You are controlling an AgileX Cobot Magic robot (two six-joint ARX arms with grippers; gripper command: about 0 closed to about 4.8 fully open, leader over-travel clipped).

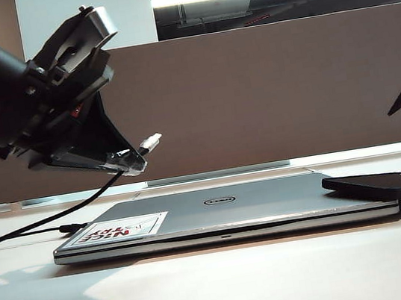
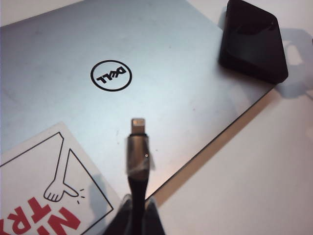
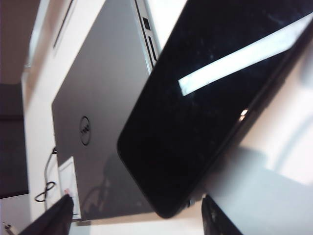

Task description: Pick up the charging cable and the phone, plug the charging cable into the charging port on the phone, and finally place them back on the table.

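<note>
Exterior view: left gripper (image 1: 135, 160) clamps the charging cable (image 1: 53, 221), plug raised over the Dell laptop (image 1: 225, 210). Right gripper (image 3: 134, 215), jaws spread, holds nothing beside the phone (image 3: 205, 107), which lies on the laptop's corner.

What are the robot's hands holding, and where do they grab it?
The left gripper, raised over the laptop, pinches the charging cable just behind its plug. The right gripper is open near the phone, holding nothing.
</note>
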